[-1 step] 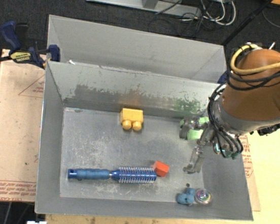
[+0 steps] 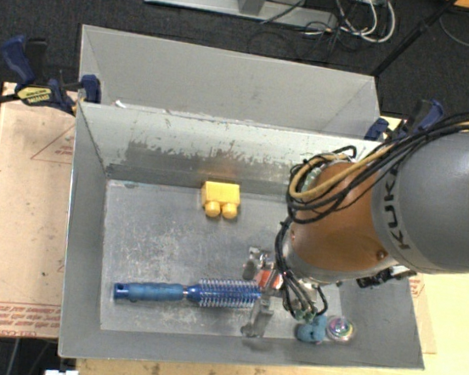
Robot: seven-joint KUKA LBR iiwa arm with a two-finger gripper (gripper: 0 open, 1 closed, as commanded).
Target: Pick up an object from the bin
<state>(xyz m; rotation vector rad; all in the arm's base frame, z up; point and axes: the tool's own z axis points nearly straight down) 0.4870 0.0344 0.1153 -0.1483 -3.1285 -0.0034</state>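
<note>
A blue hairbrush lies flat along the near side of the bin, its handle pointing to the view's left and its bristle head to the right. The right tip of the head runs in under the gripper, so where the brush ends is hidden. The fingers stand apart, one on the far side of the brush's head and the other on the near side, with the end of the head between them. Whether either finger touches the bristles cannot be made out, and the brush rests on the bin's floor.

Just to the right of the gripper, in the near right corner, lie a small teal thing and a shiny round piece touching it. The wrist's cables partly cover the teal thing, and its kind is hard to tell. The arm's orange cover hides the right part of the floor behind them. A yellow block sits well apart, against the far wall.
</note>
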